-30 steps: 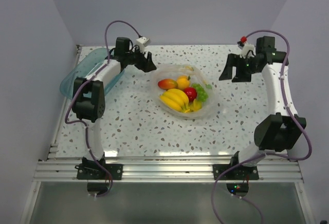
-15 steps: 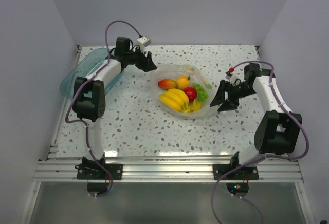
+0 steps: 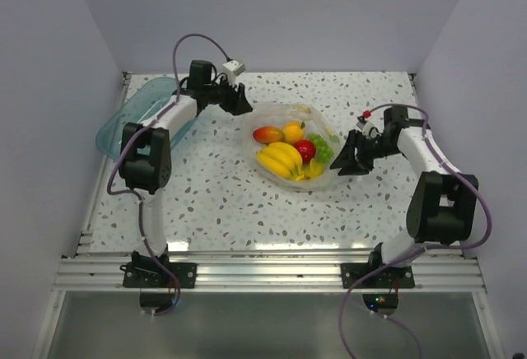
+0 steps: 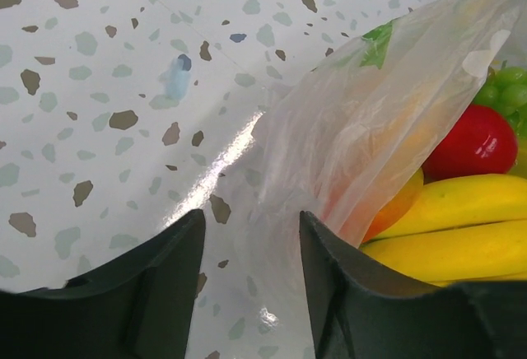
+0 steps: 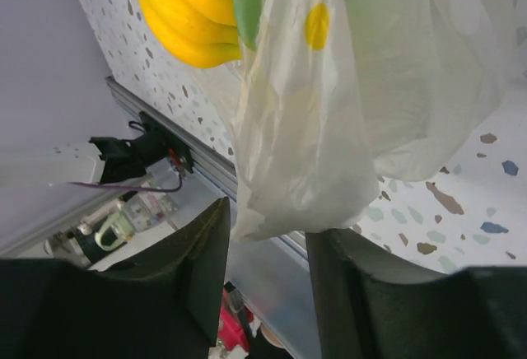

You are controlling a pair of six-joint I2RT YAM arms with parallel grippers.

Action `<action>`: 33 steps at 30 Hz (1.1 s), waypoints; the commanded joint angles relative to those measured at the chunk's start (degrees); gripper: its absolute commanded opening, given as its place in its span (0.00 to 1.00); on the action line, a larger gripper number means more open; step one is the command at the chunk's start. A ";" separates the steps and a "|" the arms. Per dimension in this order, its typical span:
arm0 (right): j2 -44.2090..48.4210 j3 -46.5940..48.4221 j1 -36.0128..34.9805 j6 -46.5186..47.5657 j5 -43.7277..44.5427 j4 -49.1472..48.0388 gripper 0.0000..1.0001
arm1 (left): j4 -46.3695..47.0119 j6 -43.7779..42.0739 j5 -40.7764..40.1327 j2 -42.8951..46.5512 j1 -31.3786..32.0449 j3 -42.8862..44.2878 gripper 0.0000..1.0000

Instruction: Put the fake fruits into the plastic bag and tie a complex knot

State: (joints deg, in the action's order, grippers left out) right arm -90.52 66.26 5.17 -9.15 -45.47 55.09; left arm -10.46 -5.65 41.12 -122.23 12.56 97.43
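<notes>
My left gripper (image 4: 251, 221) has its jaws apart at the far-left edge of the plastic bag (image 4: 346, 120), with thin film lying between the fingers. My right gripper (image 5: 268, 211) is also parted, around a fold of plastic at the bag's right side. The fake fruits (image 3: 290, 149) sit inside the bag, in the middle of the table (image 3: 214, 198).

No readable text, labels, brands or numbers in any view; plastic bag (image 5: 387, 104) shows only a printed yellow dot (image 5: 317, 25) and green patches (image 4: 377, 46); no lettering.
</notes>
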 commanded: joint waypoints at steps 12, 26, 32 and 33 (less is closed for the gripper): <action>-1.15 20.89 6.16 13.71 -5.23 15.12 0.00 | -9.66 -1.21 0.97 11.39 -0.43 1.45 0.00; -2.64 43.59 9.94 21.53 -5.42 28.31 0.00 | -20.99 -1.12 -1.14 28.98 -1.13 4.34 0.00; -3.61 58.53 13.63 23.38 -4.98 32.71 0.00 | -23.90 0.46 -3.41 32.49 -1.13 11.46 0.00; -3.44 60.98 13.99 23.73 -4.45 33.23 0.00 | -24.25 1.07 -3.94 33.02 -1.13 11.99 0.00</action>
State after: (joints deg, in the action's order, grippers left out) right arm -94.78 120.92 17.28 12.53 -49.15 76.86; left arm -33.15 -6.42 38.96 -93.82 12.01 105.30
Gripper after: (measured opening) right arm 0.012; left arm 0.012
